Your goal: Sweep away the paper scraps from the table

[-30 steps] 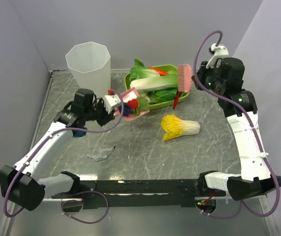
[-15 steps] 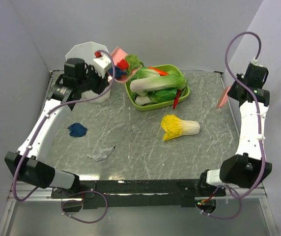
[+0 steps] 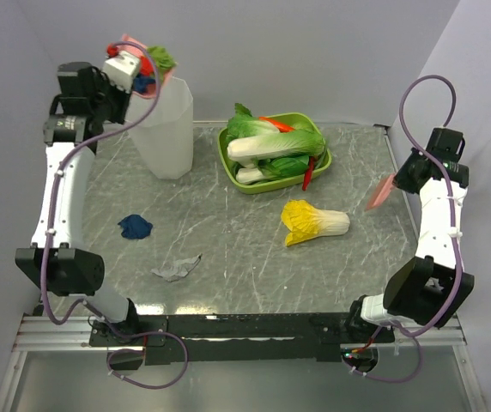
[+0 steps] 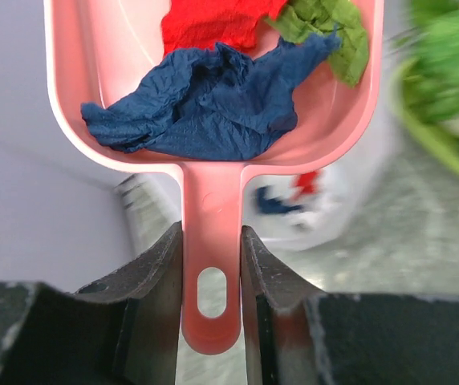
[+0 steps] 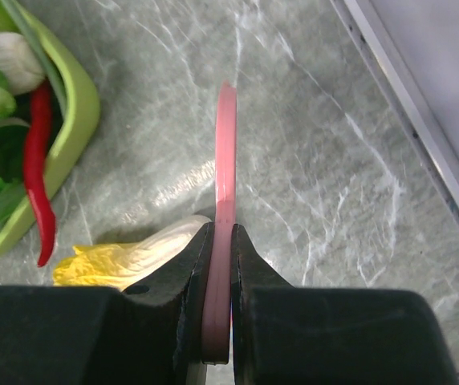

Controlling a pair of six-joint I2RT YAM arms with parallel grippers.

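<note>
Pink plastic dustpan is pinched at its handle by L gripper. Crumpled paper scraps lie straight ahead of jaws, over translucent white bin. R gripper is clamped on flat pink tool.

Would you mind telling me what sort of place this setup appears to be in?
Probably a robotics lab test cell: a left arm and right arm bolted to a marble-patterned table, plain walls boxing it in, and toy vegetables in a green tray as props.

The dustpan and brush are smooth, glossy pink plastic. The paper scraps look crumpled, matt. The table is smooth, marble-patterned, faintly shiny; the bin translucent plastic.
</note>
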